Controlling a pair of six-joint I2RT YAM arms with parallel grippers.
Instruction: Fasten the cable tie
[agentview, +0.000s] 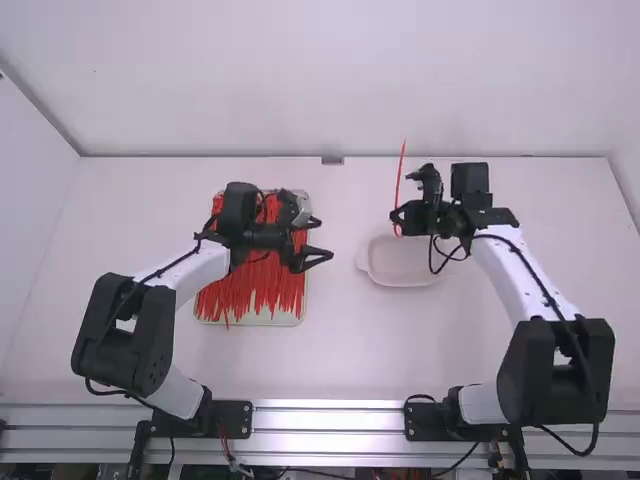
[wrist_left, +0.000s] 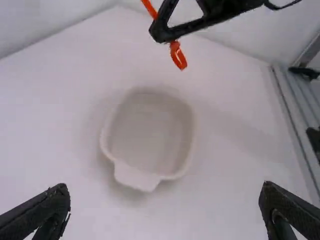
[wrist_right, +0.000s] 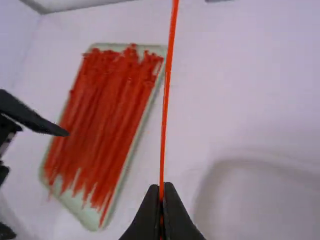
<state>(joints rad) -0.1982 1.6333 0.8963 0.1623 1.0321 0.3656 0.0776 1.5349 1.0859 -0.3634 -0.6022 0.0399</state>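
In the high view, the orange cable tie (agentview: 401, 180) is being held upright by the right claw (agentview: 402, 217), above the far edge of the white dish (agentview: 400, 265) on the desk (agentview: 480, 330). The left claw (agentview: 322, 243) is being held wide beside the tray (agentview: 303, 300) of spare ties (agentview: 250, 285). In the left wrist view, its fingers (wrist_left: 50, 210) are being held far apart. In the right wrist view, the tie is being pinched near its lower end between closed fingers (wrist_right: 150, 210).

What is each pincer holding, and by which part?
The right pincer grips one red cable tie near its head end, tail pointing up. The left pincer is open and holds nothing.
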